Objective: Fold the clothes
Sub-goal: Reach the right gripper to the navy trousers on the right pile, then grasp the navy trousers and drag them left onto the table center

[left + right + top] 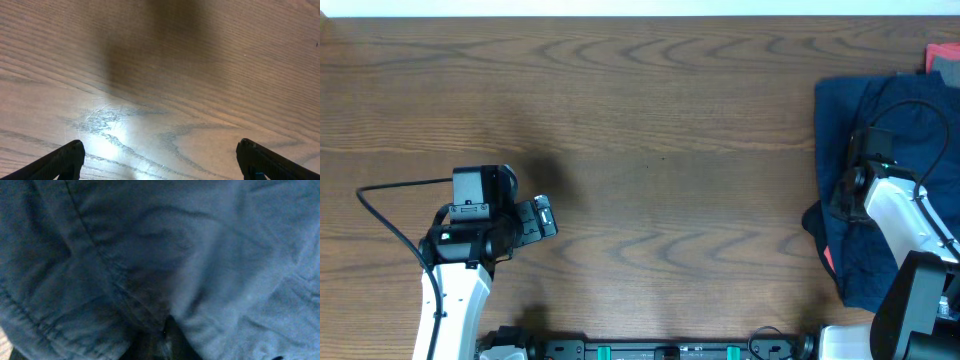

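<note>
The left fingers (65, 160) are black, with a hard, wedge-like shape, and they stand wide apart with nothing between them. Under them is only the bare tabletop (190, 75): brown wood with long wavy grain lines. It is smooth enough to give back a pale shine of light just ahead of the fingers, and a soft dark shadow lies further ahead. Behind these fingers a thin black cable (380, 200) makes a loop from the arm.

The right fingers (842, 195) are pressed down into the clothes (210, 255). In the right wrist view, soft dark navy cloth fills almost everything around them. It is matte and wrinkled, with a stitched seam running diagonally above the fingers and a thicker hem to their left. Only a dark shape shows at the bottom middle, where the cloth gathers into folds, and these fingers are almost shut, clamped on the cloth.

From above, the clothes make one loose, crumpled heap around and beyond the right fingers, well apart from the left fingers. At the far corner, past the heap, a small red piece (945, 60) is touching it.
</note>
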Controlling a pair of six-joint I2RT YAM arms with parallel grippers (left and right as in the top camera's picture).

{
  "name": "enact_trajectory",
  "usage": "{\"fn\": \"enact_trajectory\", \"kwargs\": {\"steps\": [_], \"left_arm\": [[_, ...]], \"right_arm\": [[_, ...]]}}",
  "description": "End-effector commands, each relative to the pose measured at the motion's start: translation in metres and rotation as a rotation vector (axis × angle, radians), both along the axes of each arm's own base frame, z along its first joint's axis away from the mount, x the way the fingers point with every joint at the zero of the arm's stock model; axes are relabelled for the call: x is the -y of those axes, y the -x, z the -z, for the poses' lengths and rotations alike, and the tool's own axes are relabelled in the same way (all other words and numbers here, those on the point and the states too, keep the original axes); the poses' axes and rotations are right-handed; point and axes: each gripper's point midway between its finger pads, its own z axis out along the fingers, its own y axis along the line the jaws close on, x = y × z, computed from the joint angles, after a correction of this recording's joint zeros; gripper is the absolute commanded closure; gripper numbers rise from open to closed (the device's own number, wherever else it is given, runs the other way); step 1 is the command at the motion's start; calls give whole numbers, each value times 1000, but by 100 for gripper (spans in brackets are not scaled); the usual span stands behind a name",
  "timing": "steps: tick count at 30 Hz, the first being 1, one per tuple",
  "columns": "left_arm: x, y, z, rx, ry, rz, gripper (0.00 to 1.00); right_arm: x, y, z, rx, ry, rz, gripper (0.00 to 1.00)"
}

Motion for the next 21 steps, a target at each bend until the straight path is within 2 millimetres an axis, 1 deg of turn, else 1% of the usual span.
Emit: {"fn": "enact_trajectory", "kwargs": {"steps": [1,3,5,6,7,8,9,11,12,13,14,15,17,19,21], "left_arm": [[0,-5,-8,21,2,-9,2],[0,-5,-8,21,3,-8,2],[0,-5,-8,22,2,-9,2],[0,-6,-8,24,2,-8,2],[0,-6,-8,24,2,-9,2],[0,-6,-8,24,2,-9,2],[0,-6,-8,25,2,-9,2],[0,-6,-8,25,2,-9,2],[0,-6,-8,25,2,-9,2],[0,-6,-8,24,2,-9,2],[0,-6,-8,24,2,-9,2],[0,-6,-8,24,2,-9,2],[0,-6,-8,24,2,-8,2],[0,-6,-8,24,2,-8,2],[0,-6,-8,24,2,-8,2]], "right_arm": [[9,-5,-13,47,26,50,99],[4,-13,-26,88,-5,42,99],[-9,-32,-46,179,-88,7,99],[-20,-45,-59,232,-150,-49,99],[-34,-57,-70,282,-218,-113,99],[-52,-69,-84,335,-298,-190,99],[-75,-80,-101,392,-391,-290,99],[-116,-91,-127,471,-535,-450,99],[-131,-93,-135,489,-579,-496,99],[-149,-92,-139,491,-615,-542,99],[-159,-90,-139,481,-628,-566,99],[-175,-86,-136,454,-645,-603,99],[-200,-79,-128,408,-666,-664,99],[-230,-69,-116,356,-688,-738,99],[-252,-62,-105,311,-689,-777,99]]}}
